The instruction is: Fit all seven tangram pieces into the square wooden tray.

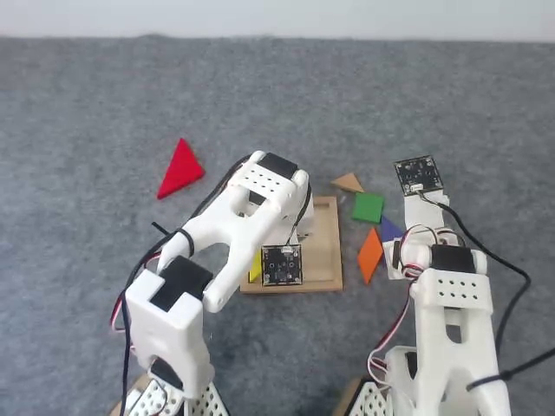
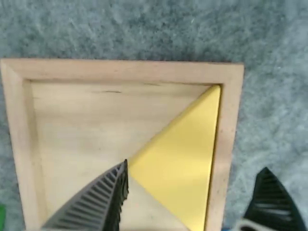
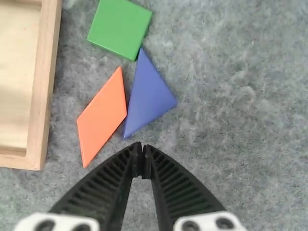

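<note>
I am finding no word, number or sign that I can read. The small black square circuit board (image 1: 282, 265) over my left fingers (image 2: 103, 202) and the second such board (image 1: 418, 175) over my right fingers (image 3: 115, 183) are showing only specks too small to make out.

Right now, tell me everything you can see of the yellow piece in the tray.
The yellow triangle is flat, smooth and plain-coloured, lying flat on the floor of the square wooden tray. Its long edge runs along one inner wall, one tip in a corner, its square corner toward the tray's middle. The left gripper is open above it; whether it touches is unclear.
</note>
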Motion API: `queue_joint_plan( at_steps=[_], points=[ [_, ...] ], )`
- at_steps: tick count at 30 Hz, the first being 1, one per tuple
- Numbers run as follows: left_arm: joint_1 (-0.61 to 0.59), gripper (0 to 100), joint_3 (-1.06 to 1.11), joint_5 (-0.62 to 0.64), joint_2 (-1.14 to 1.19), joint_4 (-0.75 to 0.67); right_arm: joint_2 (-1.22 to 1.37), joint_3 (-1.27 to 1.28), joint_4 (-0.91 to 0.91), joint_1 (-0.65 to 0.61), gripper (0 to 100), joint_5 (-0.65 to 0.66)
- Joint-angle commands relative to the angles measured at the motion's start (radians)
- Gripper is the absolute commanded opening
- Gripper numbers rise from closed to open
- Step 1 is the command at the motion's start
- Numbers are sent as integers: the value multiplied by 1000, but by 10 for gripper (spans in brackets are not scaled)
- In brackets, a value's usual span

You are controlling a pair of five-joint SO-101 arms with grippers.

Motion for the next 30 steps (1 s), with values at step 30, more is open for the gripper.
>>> queue_joint_plan(
  at_steps=[30],
  points=[
    [-399,11,294,905,-870,-153,-13,-2,-38,7,20,-3]
  ],
)
